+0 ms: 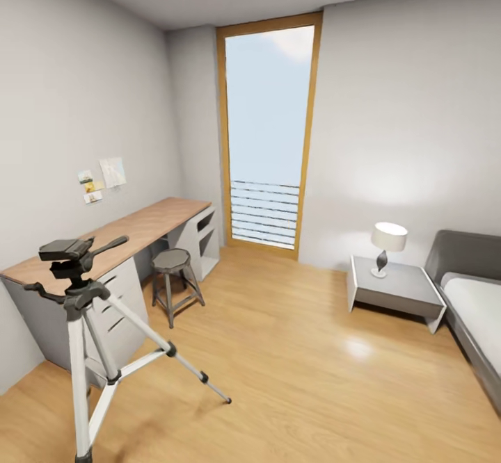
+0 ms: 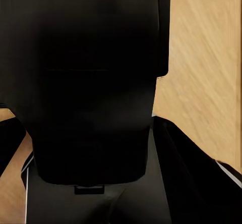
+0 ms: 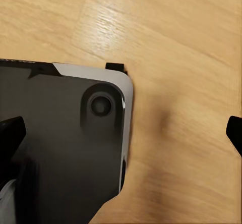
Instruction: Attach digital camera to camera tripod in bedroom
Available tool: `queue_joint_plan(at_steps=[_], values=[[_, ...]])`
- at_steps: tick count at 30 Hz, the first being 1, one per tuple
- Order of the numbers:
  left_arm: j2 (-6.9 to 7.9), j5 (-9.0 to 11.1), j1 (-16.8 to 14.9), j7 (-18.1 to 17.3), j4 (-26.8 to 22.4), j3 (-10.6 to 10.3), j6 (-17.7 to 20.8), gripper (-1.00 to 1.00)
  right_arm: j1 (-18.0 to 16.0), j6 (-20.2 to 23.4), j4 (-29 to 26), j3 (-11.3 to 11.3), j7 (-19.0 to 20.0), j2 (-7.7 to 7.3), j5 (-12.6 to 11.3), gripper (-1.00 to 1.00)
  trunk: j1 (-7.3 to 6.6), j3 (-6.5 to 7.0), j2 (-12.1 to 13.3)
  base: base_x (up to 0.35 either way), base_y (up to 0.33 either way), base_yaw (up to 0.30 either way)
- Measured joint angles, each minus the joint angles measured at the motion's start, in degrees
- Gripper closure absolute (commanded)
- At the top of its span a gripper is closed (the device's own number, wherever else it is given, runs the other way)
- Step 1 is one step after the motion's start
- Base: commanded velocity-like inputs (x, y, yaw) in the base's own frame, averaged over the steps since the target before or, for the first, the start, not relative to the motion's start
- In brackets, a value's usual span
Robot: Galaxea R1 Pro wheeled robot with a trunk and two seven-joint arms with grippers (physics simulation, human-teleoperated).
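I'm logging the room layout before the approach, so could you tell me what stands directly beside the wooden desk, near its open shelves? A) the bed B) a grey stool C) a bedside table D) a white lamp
B: the grey stool stands on the floor right against the desk, just beyond the camera tripod; the lamp sits on the bedside table across the room, next to the bed.

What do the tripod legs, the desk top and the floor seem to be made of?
The camera tripod: its legs look like silver metal with a satin sheen, and its joints look like black plastic. The desk top looks like matt light wood with faint grain. The floor looks like lacquered wood planks, since it shows a glossy reflection.
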Motion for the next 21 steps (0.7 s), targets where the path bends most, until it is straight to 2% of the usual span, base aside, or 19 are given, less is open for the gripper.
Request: queue_joint_plan(at_steps=[21], values=[[0.25,0.0,0.0,0.0,0.0,0.0,0.2,1.00,0.0,0.0,0.0,0.0,0.0,-0.03,0.0,-1.00,0.00,0.00,0.0,0.316,-0.002,0.010]])
